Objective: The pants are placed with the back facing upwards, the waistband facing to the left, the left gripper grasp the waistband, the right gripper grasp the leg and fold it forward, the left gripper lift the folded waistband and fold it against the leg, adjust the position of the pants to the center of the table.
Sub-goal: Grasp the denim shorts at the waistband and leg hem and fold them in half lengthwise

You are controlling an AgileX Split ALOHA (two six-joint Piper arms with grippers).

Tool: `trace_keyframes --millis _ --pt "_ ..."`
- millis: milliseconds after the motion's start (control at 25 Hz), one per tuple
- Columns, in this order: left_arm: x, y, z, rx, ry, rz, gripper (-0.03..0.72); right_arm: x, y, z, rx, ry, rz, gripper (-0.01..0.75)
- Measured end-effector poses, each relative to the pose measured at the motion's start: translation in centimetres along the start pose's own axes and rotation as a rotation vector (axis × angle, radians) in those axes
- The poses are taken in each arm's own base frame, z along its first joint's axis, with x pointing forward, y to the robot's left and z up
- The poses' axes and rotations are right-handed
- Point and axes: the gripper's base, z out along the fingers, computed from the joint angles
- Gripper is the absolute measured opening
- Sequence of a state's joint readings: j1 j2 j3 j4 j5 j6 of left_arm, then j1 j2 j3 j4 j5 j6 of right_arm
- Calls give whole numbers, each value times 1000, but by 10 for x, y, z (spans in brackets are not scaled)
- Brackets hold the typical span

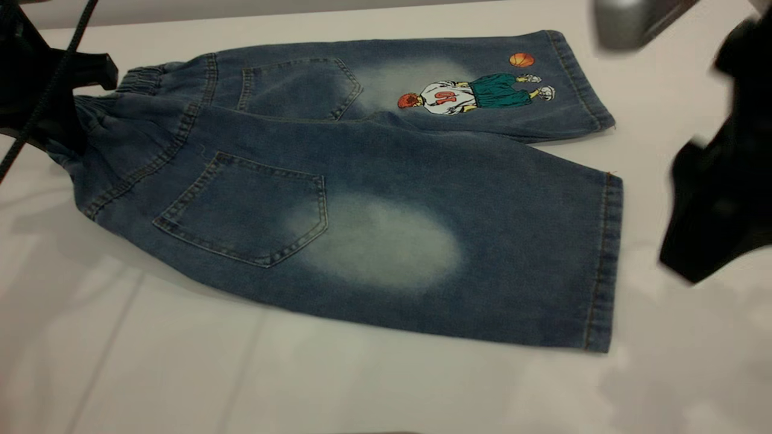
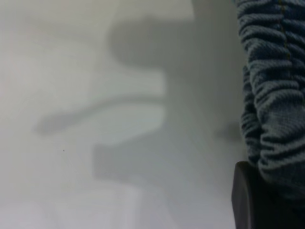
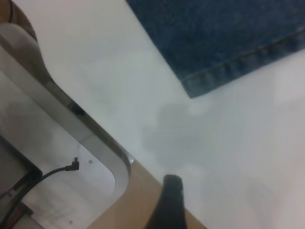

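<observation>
Left gripper (image 1: pixel 72 105) sits at the waistband (image 1: pixel 142 78), at nine o'clock of the pants (image 1: pixel 362 199) lying unfolded on the table (image 1: pixel 181 374), its grip closed on the fabric, while the right gripper (image 1: pixel 711 199) hovers at three o'clock; no fold is made yet.

worktop (image 1: pixel 151 374): plain white, smooth, faint seam lines and soft shadows across it. pants (image 1: pixel 362 199) lie on it with the waistband end held up by the left gripper, back pockets up, both legs spread. waistband (image 1: pixel 139 78) at the pants' left end, hems at the right end, bare worktop all round the pants.
</observation>
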State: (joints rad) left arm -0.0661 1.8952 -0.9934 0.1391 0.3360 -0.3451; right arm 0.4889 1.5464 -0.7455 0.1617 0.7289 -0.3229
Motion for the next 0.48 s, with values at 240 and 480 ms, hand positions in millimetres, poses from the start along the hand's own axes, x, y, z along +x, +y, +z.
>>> trace_keyframes --millis 240,480 --pt "0 0 0 0 0 0 90 -13 12 41 6 24 -29 591" --pt "0 0 0 0 1 0 90 -18 14 76 13 54 -37 591"
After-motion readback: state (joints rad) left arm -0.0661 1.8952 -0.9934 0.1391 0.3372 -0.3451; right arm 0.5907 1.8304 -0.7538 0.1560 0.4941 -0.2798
